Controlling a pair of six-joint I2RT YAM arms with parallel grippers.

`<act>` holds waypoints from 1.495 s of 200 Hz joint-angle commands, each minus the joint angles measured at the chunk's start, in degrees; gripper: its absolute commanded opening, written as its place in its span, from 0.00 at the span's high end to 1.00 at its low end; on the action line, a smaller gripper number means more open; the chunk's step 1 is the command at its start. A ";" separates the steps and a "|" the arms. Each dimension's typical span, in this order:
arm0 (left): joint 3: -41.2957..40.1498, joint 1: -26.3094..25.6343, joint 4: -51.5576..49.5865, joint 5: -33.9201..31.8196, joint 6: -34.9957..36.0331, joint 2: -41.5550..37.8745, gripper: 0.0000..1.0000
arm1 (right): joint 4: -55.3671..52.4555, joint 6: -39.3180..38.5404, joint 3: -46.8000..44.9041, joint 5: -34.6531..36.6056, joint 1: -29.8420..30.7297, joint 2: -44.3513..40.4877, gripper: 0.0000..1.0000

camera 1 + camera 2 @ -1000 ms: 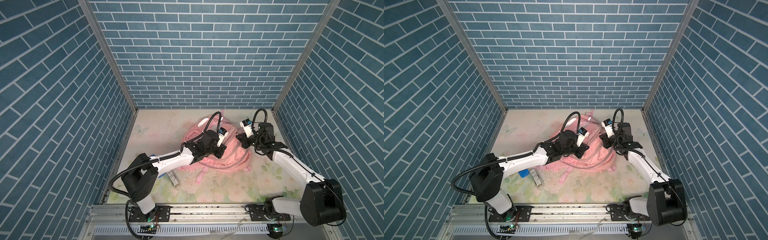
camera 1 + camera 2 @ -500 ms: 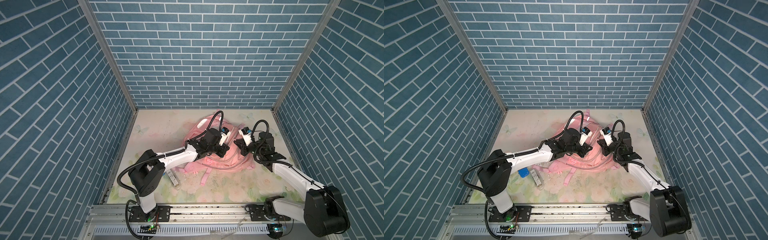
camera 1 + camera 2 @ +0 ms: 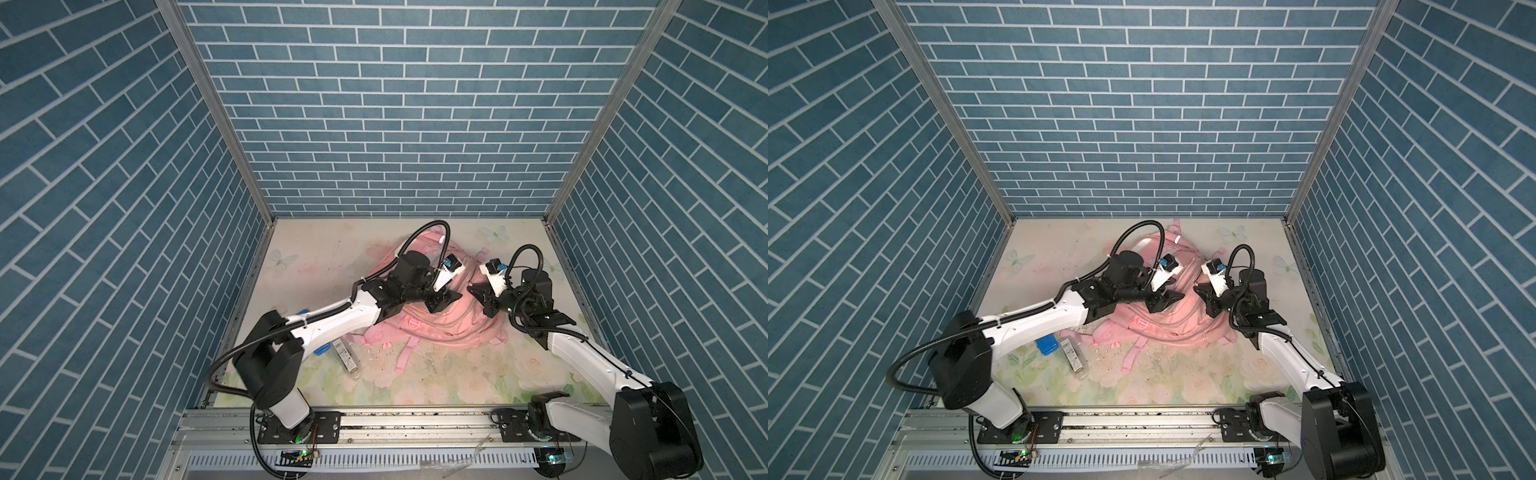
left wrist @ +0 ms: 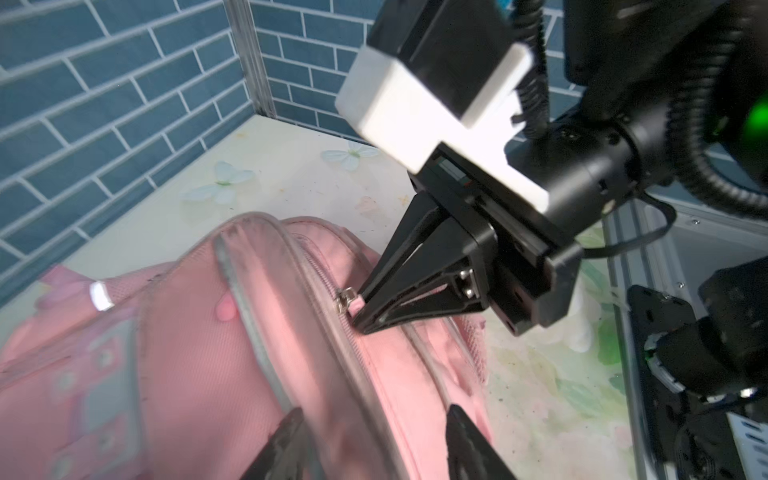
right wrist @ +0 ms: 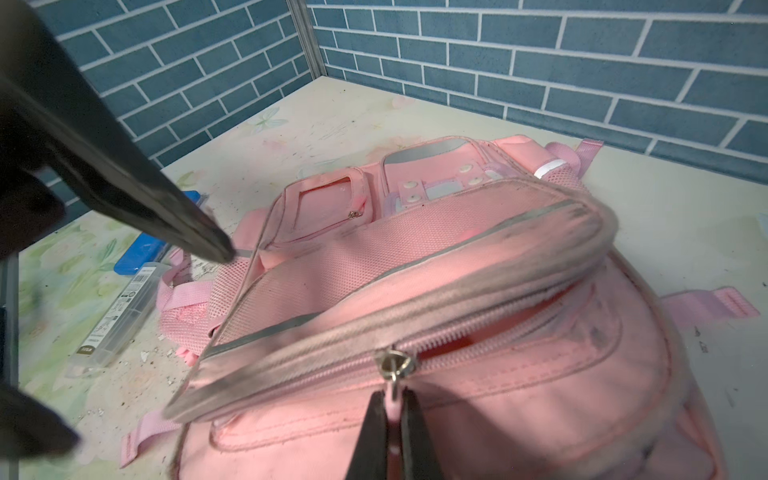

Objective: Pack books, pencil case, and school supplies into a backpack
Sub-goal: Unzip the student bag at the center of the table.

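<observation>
While the backpack (image 3: 449,326) is lying flat on the floral worktop (image 3: 457,382), mid-frame in both top views, I am working at its upper zip.

- My right hand (image 5: 392,419) is clenching the pink zipper pull (image 5: 392,397) at the low centre of the right wrist view. The metal slider is sitting just above my fingertips. To the slider's right the zip is gaping and showing darker pink inside.
- My left hand (image 4: 374,417) is released, with its fingers spreading wide over the backpack's top fabric at the bottom edge of the left wrist view. I cannot tell whether it is touching the fabric.
- Both hands are facing each other across the backpack's middle, near but apart.
- A blue flat box (image 3: 1046,345) and a clear long case (image 3: 1074,356) with a printed label are lying just beside each other on the worktop. They are sitting at the backpack's lower left in a top view, partly under my left arm and well apart from both hands.
</observation>
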 commanded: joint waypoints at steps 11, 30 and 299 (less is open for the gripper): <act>-11.11 1.51 1.31 -2.82 29.85 -5.49 0.38 | -1.21 -1.07 2.03 -3.94 -0.28 -0.53 1.00; -15.11 2.95 4.84 -2.63 36.01 -6.15 0.38 | -2.02 -1.15 2.65 -3.75 -0.29 -0.01 1.00; 3.84 7.65 9.04 1.68 1.05 9.41 1.00 | -1.83 -8.21 5.41 -7.10 3.45 2.16 1.00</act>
